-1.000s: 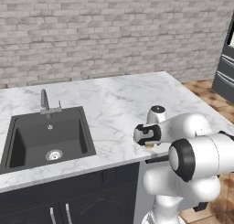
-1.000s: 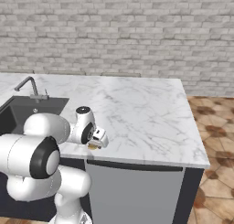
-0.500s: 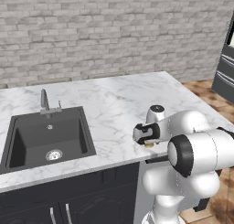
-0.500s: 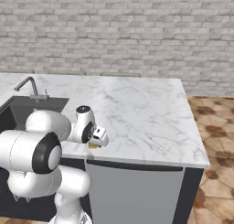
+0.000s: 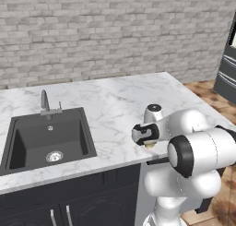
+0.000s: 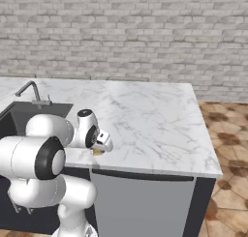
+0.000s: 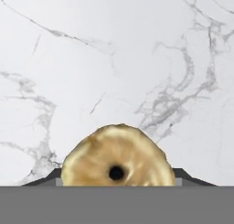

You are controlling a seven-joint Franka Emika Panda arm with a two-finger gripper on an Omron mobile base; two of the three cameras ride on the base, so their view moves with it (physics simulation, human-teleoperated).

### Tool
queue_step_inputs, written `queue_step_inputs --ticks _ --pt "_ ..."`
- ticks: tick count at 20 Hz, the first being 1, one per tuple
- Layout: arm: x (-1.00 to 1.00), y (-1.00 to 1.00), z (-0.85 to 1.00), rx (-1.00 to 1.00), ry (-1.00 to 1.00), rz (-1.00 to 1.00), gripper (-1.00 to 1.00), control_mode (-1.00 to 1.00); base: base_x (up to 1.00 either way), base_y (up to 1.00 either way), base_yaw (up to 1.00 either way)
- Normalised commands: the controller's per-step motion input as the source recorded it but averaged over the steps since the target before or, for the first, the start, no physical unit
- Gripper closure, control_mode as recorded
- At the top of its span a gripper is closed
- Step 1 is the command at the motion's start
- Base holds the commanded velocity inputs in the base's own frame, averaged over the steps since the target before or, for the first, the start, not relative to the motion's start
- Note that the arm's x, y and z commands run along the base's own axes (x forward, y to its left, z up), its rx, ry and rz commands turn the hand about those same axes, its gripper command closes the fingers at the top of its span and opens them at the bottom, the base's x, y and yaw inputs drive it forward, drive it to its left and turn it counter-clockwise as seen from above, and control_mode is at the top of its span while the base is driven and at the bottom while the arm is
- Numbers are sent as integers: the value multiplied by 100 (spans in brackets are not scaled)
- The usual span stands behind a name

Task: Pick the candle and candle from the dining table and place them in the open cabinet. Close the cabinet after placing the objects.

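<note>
The gripper [image 7: 116, 182] hangs over a golden, lumpy round candle [image 7: 117, 158] on the white grey-veined marble dining table [image 7: 114, 58]; dark fingertips [image 7: 45, 179] flank it. Whether they pinch it, I cannot tell.

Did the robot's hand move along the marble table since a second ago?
No. The hand stays low over the round golden candle, near the white marble table's front edge.

**Colours at my station**

The surface [image 5: 115, 100] I work on is white marble with grey veins. Its inset sink [image 5: 46, 139] is black, its tap [image 5: 45, 101] grey metal. Under my tool sits a golden-tan candle [image 7: 117, 161] with a dark centre. The brick wall [image 5: 115, 31] behind is pale grey; the floor [image 6: 227, 134] is brown-tiled.
</note>
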Motion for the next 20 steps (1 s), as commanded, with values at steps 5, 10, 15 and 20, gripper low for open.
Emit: queue_step_inputs --ticks 5,10,15,20 --pt "-48 -10 18 1 -22 0 100 -100 0 0 0" --pt "-59 -15 62 6 -30 -2 100 -100 0 0 0" --pt "-44 -8 80 9 -12 -3 100 -100 0 0 0" --pt "-58 -5 60 9 0 -1 100 -100 0 0 0"
